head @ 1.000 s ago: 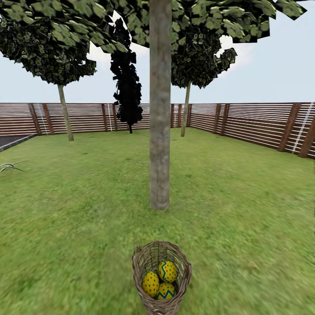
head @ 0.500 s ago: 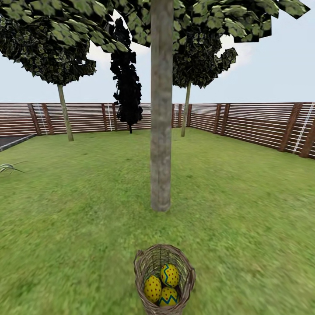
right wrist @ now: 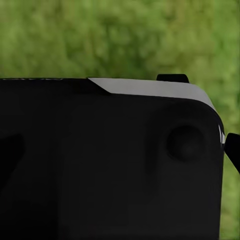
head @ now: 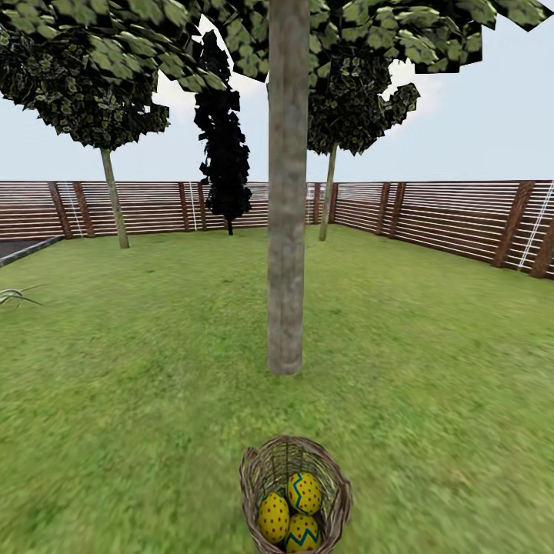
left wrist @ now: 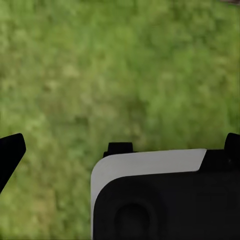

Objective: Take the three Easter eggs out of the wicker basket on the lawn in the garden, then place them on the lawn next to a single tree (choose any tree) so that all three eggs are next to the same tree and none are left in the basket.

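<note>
Nothing of the task had been carried out at this moment, to judge from how things lay. The wicker basket [head: 296,492] stood on the lawn [head: 431,369] at the near edge of the head view, and all three Easter eggs [head: 292,512] sat inside it, packed together and touching — a red-dotted one [head: 274,516] on the robot's left, one with a blue zigzag band [head: 305,492] behind, and a third with a zigzag [head: 303,532] at the front. Straight ahead of the basket, near but apart from it, rose the tree [head: 286,231] with its thick grey-brown trunk, the obvious candidate for the drop spot; the grass around its foot held no egg. Further off stood a narrow, almost black tree [head: 223,154] and two more leafy ones before the slatted fence [head: 454,219]. Both wrist views looked down on blurred grass past dark robot bodywork, with black tips at the edges; whether either gripper was spread or closed could not be told from them, and neither appeared to hold anything. So the whole job remained — three pick-ups and three placements by the same trunk.
</note>
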### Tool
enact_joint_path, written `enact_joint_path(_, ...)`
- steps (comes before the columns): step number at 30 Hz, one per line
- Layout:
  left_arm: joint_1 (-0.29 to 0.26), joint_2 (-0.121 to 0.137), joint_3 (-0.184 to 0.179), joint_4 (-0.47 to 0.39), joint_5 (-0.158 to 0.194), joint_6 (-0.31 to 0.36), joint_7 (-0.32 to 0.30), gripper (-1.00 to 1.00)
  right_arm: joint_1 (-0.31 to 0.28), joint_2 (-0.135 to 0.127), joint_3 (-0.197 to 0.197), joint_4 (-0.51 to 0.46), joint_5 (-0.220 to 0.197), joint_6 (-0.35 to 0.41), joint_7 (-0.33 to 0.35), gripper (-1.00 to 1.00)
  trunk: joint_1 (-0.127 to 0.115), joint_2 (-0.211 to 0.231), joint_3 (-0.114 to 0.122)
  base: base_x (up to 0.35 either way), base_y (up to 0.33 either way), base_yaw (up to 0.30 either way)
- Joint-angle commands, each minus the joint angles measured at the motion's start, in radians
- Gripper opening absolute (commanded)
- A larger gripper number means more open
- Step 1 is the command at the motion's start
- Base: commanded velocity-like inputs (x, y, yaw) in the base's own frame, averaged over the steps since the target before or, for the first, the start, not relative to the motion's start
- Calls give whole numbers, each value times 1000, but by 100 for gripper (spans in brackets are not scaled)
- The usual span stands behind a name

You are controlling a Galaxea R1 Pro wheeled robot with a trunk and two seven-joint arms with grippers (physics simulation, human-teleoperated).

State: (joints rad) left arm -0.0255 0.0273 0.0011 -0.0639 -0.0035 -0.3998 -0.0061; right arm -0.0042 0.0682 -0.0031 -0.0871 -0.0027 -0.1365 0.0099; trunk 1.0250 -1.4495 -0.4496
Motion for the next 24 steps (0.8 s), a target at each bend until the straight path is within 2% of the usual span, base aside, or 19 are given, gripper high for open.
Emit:
enact_joint_path(1, -1, 0, 0, 1, 0, -2, -1, 100, 0, 0, 0, 0, 0, -3, 1, 100, 0, -1, -1, 14, 11, 0)
enact_joint_path(24, -1, 0, -6, 5, -10, 6, -5, 100, 0, 1, -2, 15, 0, 5, 1, 100, 0, -1, -1, 9, 2, 0)
